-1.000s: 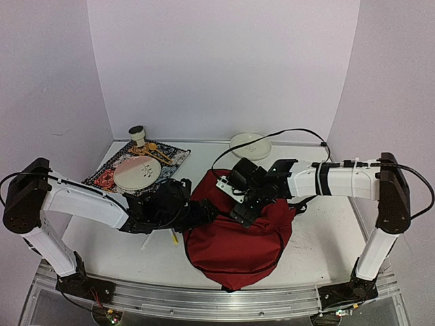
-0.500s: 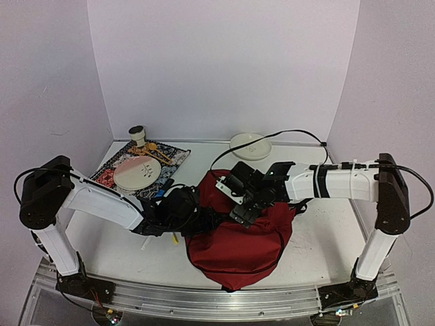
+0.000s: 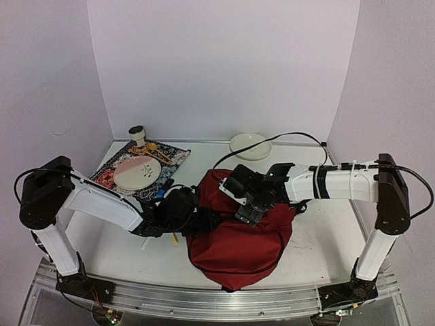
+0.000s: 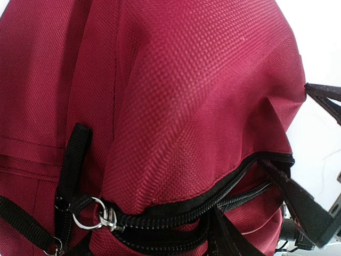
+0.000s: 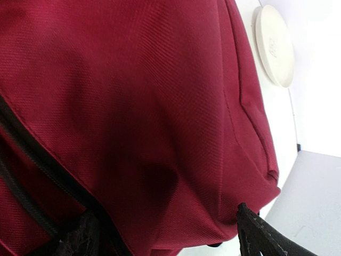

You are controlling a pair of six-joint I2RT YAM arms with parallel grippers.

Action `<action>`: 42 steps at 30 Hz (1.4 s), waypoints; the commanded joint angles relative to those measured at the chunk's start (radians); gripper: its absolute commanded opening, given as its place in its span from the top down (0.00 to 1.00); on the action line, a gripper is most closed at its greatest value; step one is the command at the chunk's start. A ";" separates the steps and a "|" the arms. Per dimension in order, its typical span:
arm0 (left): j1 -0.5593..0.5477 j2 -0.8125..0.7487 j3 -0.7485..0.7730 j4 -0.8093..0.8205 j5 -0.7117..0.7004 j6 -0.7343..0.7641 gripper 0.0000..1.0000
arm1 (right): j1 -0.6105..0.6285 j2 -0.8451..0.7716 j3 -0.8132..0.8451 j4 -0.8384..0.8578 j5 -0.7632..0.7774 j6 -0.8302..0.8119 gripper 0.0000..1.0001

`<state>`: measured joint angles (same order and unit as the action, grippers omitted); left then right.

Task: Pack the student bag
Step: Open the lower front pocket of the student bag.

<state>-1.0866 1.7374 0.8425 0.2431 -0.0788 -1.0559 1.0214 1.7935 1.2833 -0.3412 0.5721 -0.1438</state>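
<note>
Claw check: found right claw (image 3: 250, 212) spread wide, fingertips (image 5: 261, 237) planted either side of a bulge of red fabric, nothing pinched as far as its wrist view showed. Couldn't tell left claw (image 3: 204, 221) state: own fingertips only partly visible in its wrist view, and lost against dark fabric from above. Saw no loose item held in either.

Located student bag (image 3: 238, 244) lying on the counter (image 3: 319, 238) between the two arms, long axis running roughly near-to-far, rounded end toward the bases. Placed right claw on the far upper part, coming in from the right. Placed left claw against the bag's left flank, touching or just beside, couldn't say which.

Spotted black zipper (image 4: 176, 210) low in left wrist view, running across the frame, looking open along the visible stretch. Noted pull with metal ring (image 4: 84, 218) at its left end, next to a black strap (image 4: 74, 154).

Farther out: white dish (image 3: 250, 145) at the back, patterned mat (image 3: 109, 178) with pink plate (image 3: 136, 173) far left, both well apart from the bag.

Judged bag already open, but packing barely begun. Reckoned left claw nearer the pull, right claw better placed to pin fabric. Flagged risk: soft cloth sliding with the pull instead of unzipping further.
</note>
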 commanded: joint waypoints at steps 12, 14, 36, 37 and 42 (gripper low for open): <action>-0.012 -0.001 -0.015 -0.109 0.015 0.043 0.47 | -0.010 -0.113 -0.116 -0.117 0.053 -0.091 0.13; -0.012 -0.001 -0.013 -0.110 0.014 0.044 0.47 | -0.010 -0.091 -0.111 -0.116 0.073 -0.070 0.14; -0.012 -0.035 -0.017 -0.110 0.024 0.049 0.47 | -0.010 -0.085 -0.010 0.241 0.080 -0.059 0.35; -0.012 -0.036 -0.017 -0.111 0.023 0.050 0.47 | -0.010 -0.088 -0.013 0.243 0.056 -0.066 0.36; -0.012 -0.041 -0.016 -0.111 0.024 0.054 0.47 | -0.010 -0.081 -0.034 0.244 -0.074 -0.095 0.46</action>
<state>-1.0874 1.7252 0.8425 0.2207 -0.0818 -1.0314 1.0149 1.7569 1.2572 -0.1250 0.5814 -0.2210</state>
